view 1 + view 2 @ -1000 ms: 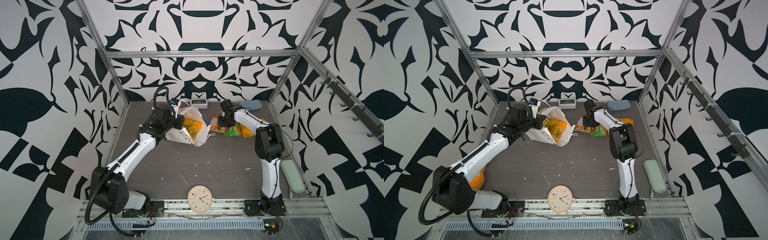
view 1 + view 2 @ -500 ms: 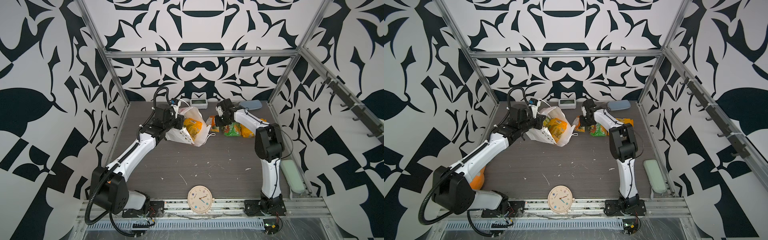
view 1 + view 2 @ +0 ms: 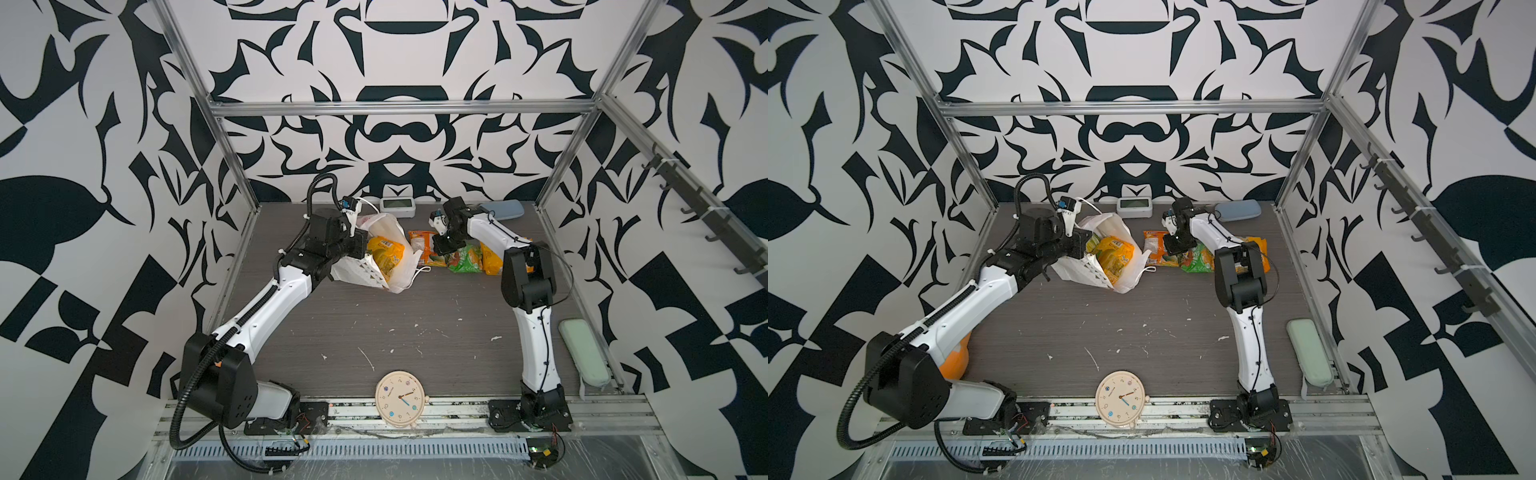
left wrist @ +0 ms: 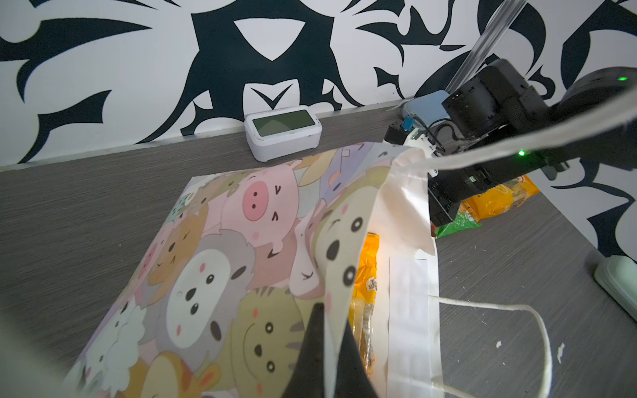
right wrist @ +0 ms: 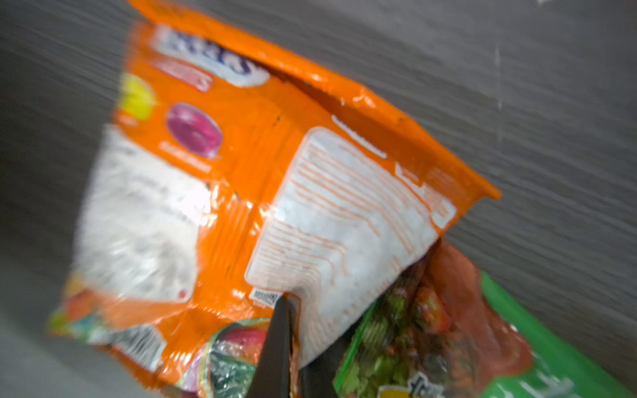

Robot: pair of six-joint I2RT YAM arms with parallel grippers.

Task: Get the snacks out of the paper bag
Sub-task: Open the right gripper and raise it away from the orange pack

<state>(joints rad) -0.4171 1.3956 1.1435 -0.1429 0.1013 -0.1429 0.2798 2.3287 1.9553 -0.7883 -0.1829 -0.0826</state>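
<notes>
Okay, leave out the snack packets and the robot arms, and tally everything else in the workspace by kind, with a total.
Paper bag: 1
Clocks: 2, the digital clock and the round clock
Cases: 2, the blue-grey case and the pale green case
Orange rounded thing, partly hidden: 1
Total: 6

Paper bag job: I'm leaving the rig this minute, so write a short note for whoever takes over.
Left gripper: shut on the rim of the paper bag, bag tipped on the table.
Right gripper: shut on an orange packet outside the bag.
Out: orange packet, green packet, yellow-orange packet.
Remaining: yellow packet in the bag's mouth; more behind it cannot be told.
</notes>
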